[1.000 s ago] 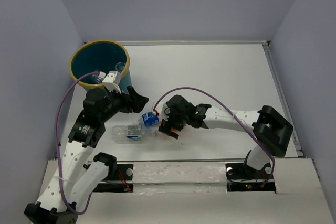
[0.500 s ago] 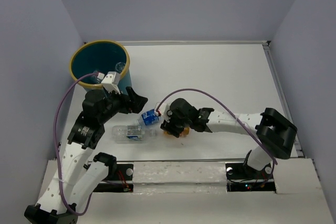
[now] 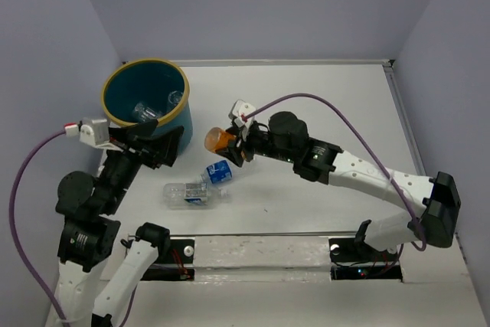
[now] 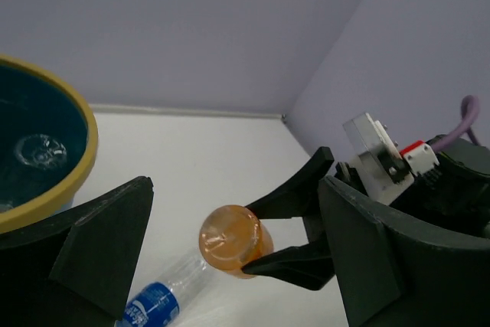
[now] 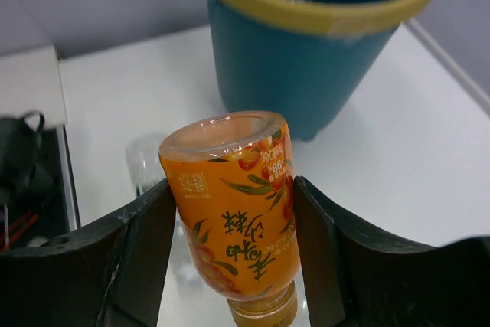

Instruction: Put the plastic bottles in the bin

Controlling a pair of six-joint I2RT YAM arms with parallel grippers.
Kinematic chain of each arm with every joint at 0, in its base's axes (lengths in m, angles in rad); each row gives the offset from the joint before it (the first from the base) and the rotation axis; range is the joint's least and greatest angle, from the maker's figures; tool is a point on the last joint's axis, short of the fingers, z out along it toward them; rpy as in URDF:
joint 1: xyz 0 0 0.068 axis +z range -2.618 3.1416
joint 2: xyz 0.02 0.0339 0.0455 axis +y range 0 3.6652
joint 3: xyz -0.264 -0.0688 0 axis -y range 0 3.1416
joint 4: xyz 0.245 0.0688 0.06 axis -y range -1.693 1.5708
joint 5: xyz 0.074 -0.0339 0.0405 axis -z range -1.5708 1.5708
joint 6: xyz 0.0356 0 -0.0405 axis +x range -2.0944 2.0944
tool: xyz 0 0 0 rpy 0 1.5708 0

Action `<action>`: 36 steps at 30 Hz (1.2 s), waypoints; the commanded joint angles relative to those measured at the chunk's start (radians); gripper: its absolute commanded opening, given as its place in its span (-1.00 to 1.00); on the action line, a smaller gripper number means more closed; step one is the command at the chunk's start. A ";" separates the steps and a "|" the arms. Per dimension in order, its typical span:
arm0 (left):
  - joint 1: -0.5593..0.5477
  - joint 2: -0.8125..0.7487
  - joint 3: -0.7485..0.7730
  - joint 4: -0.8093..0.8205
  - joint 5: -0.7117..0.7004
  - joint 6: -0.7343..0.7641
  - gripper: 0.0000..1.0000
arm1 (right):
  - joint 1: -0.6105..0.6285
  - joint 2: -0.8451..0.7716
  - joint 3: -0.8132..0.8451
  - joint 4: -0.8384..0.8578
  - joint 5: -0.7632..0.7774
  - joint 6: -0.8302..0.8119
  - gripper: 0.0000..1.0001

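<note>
Right pincer (image 5: 233, 189): narrowed onto the orange drink bottle (image 5: 245, 243), with one dark finger (image 5: 134, 258) pressed against each side of its label
Orange drink bottle: held clear of the white tabletop (image 3: 329, 105), cap toward the wrist and round base pointing at the bin (image 3: 145, 60); from overhead it hangs just to the right of the bin, outside the rim
Left pincer (image 4: 233, 189): spread wide and holding nothing; it sits close to the bin's near wall, and its wrist camera looks between the two fingers straight at the base of the orange drink bottle
Bin: round and teal with a yellow rim, standing upright at the far left of the tabletop; two clear bottles (image 3: 142, 110) show inside it, one near the front wall and one (image 3: 174, 99) toward the right side
Blue-labelled bottle (image 3: 219, 171): lying on the tabletop under the right pincer, between the two arms
Long clear bottle (image 3: 190, 194): on its side nearer the arm bases, with a blue label around its middle; its end is right beside the blue-labelled bottle, and I cannot tell whether they touch
Purple cable (image 3: 306, 97): arches above the right arm from the wrist back toward the base
</note>
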 commanded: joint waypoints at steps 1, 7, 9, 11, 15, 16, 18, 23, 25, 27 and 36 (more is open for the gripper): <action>-0.004 -0.069 0.073 0.069 -0.119 -0.015 0.98 | 0.006 0.134 0.266 0.311 0.022 0.065 -0.18; -0.004 -0.136 0.100 -0.004 -0.221 0.015 0.98 | -0.012 0.437 0.628 0.529 0.062 0.192 -0.20; -0.004 -0.141 0.108 -0.027 -0.224 0.021 0.98 | -0.012 0.516 0.720 0.590 0.062 0.218 -0.22; -0.004 -0.142 0.108 -0.053 -0.218 0.024 0.98 | -0.023 0.643 0.877 0.607 0.063 0.236 -0.24; -0.004 -0.151 0.068 -0.072 -0.181 0.011 0.98 | -0.047 0.875 1.180 0.545 0.049 0.292 0.18; -0.004 -0.155 0.060 -0.073 -0.158 0.008 0.98 | -0.048 0.916 1.242 0.511 0.036 0.330 0.38; -0.004 -0.155 0.056 -0.092 -0.143 0.009 0.98 | -0.072 0.973 1.317 0.452 0.008 0.364 0.78; -0.004 -0.100 0.071 -0.141 -0.063 0.043 0.98 | -0.106 0.810 1.091 0.512 -0.001 0.384 0.82; -0.004 -0.043 0.071 -0.156 0.012 0.064 0.98 | -0.121 0.659 0.888 0.555 0.003 0.382 0.81; -0.003 0.002 0.059 -0.161 0.109 0.087 0.98 | -0.149 0.484 0.718 0.587 0.009 0.378 0.77; -0.055 0.267 -0.039 -0.159 0.137 0.196 0.98 | -0.246 -0.117 -0.201 0.495 0.176 0.384 0.71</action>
